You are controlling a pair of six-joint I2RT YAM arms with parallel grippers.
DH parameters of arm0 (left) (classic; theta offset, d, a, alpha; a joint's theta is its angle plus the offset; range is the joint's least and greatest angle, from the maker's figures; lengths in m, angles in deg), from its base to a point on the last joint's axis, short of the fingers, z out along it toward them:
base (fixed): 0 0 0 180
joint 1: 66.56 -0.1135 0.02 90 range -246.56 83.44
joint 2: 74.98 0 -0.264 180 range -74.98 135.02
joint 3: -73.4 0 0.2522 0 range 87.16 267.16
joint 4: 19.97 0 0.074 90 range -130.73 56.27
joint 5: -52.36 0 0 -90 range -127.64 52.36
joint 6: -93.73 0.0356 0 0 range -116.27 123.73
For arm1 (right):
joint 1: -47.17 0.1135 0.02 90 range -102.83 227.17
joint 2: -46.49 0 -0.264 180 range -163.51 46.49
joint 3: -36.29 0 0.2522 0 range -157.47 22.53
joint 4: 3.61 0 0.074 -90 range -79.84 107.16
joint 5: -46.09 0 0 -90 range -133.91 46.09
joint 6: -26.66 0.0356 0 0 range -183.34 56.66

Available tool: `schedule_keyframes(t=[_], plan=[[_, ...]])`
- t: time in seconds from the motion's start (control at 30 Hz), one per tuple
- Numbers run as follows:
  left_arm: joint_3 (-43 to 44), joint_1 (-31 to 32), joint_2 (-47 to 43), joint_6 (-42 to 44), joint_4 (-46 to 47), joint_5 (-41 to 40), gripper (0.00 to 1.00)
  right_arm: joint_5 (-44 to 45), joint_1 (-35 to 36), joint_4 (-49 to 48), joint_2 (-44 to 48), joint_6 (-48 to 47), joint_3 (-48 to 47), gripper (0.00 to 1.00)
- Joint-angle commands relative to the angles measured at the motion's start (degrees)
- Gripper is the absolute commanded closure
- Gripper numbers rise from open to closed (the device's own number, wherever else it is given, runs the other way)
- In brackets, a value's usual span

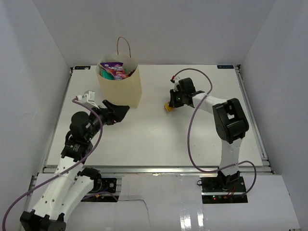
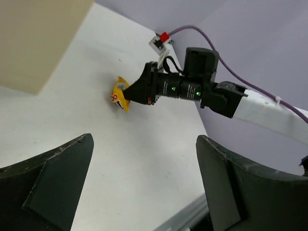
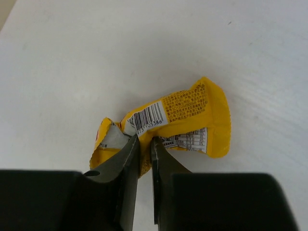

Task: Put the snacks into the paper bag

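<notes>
The cream paper bag [image 1: 120, 89] stands upright at the back left with pink, purple and green packets [image 1: 114, 70] showing at its mouth; its side shows in the left wrist view [image 2: 33, 43]. My right gripper [image 3: 145, 143] is shut on the small yellow bar [image 3: 185, 120], pinching its crumpled edge at table height; the bar also shows in the top view [image 1: 168, 107] and the left wrist view [image 2: 119, 96]. My left gripper [image 1: 122, 112] is open and empty, just in front of the bag's lower right side. The blue packet is not visible.
The white table [image 1: 154, 134] has a metal rail along its near edge [image 1: 154, 168]. White walls enclose three sides. The right arm's purple cable [image 1: 192, 125] loops over the table's right half.
</notes>
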Motion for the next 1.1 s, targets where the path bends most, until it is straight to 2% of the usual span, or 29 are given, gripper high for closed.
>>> schedule_keyframes(t=[0.0,0.07,0.17,0.2,0.3,0.43,0.57,0.73,0.9,1.07], plan=[[-7.0,0.0,3.1,-10.9,16.2,11.7,0.02,-22.6,-4.2,1.4,9.2,-13.1,7.8,0.92],[-10.4,0.1,4.6,-13.9,18.8,13.9,0.02,-33.1,-5.7,3.5,14.2,-22.1,10.2,0.92],[-10.9,0.9,9.3,-17.1,21.2,15.5,0.02,-41.2,-7.1,10.6,19.9,-31.7,13.4,0.92],[-10.7,1.3,10.8,-17.9,21.9,16.6,0.02,-41.7,-7.2,13.6,21.2,-39.8,13.6,0.92],[-8.9,3.3,17.3,-21.1,23.2,17.8,0.02,-44.4,-6.8,20.3,26.2,-52.5,15.9,0.92],[-5.6,8.1,26.2,-23.4,26.8,18.1,0.02,-43.1,-4.3,26.4,30.2,-64.6,16.7,0.92],[-0.7,13.1,36.4,-24.3,27.8,18.1,0.02,-40.5,0.2,28.3,32.2,-69.0,15.3,0.92],[3.4,15.6,42.6,-25.2,29.6,18.9,0.02,-40.1,3.5,28.1,32.5,-68.7,12.9,0.92],[4.3,17.0,46.0,-25.9,29.6,19.8,0.22,-41.0,5.4,27.2,33.1,-66.1,11.2,0.92],[4.4,17.5,46.6,-26.1,29.6,19.3,0.3,-42.1,6.1,26.5,34.5,-63.7,10.3,0.92]])
